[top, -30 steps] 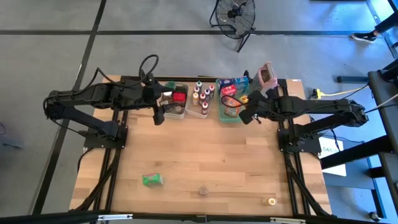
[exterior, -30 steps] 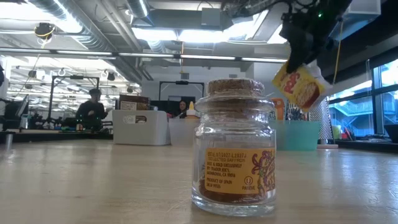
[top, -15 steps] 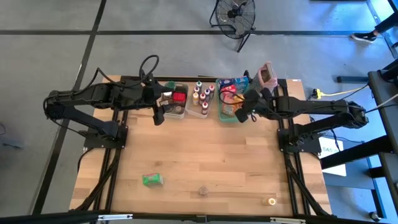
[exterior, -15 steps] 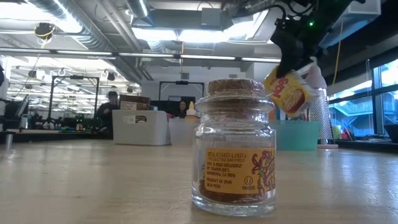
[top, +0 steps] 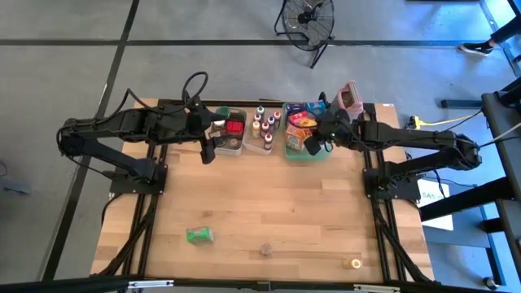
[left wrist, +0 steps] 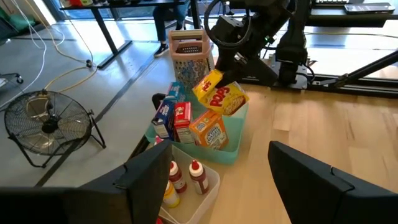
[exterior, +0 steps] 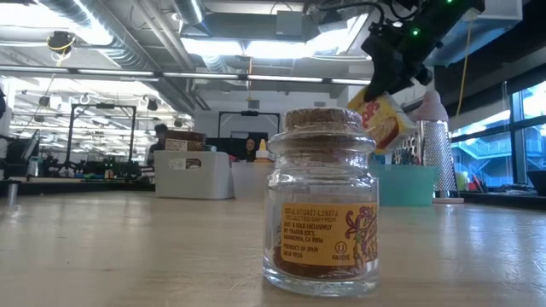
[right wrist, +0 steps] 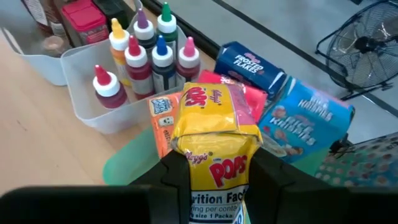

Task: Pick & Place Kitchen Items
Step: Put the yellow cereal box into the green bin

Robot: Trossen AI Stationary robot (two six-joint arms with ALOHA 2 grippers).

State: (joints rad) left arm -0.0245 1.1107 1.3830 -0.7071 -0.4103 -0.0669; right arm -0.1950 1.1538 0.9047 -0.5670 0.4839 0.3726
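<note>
My right gripper (top: 313, 143) is shut on a yellow Pops box (right wrist: 214, 134), which hangs over the green tub (left wrist: 231, 152). That tub holds blue, red and orange food boxes (right wrist: 292, 118). A clear tub (right wrist: 87, 102) beside it holds small bottles with coloured caps (right wrist: 140, 53). My left gripper (top: 207, 152) hovers open, with nothing between its fingers, by the near side of the left clear tub (top: 229, 130). On the near part of the table lie a green item (top: 199, 235), a cork-topped jar (exterior: 324, 205) and a small yellow item (top: 352, 263). My right gripper pinches the yellow box between its two fingers (right wrist: 176, 177), on two opposite sides of the end nearest the wrist (right wrist: 211, 180). The fingers slant down from the table's right. The box is lifted clear above the green tub's boxes, tilted, its free end pointing away from the gripper.
A metal grater with a pink top (top: 348, 98) stands at the far right, just behind my right arm. The three tubs line the table's far edge. A floor fan (left wrist: 46, 127) stands beyond the table. People show in the room behind, in the low view.
My right gripper has carried the yellow box toward the table's left and slightly toward the far edge, from beside the green tub to over it. It has tipped and turned on the way, and the box has swung with it. My left arm has kept still.
</note>
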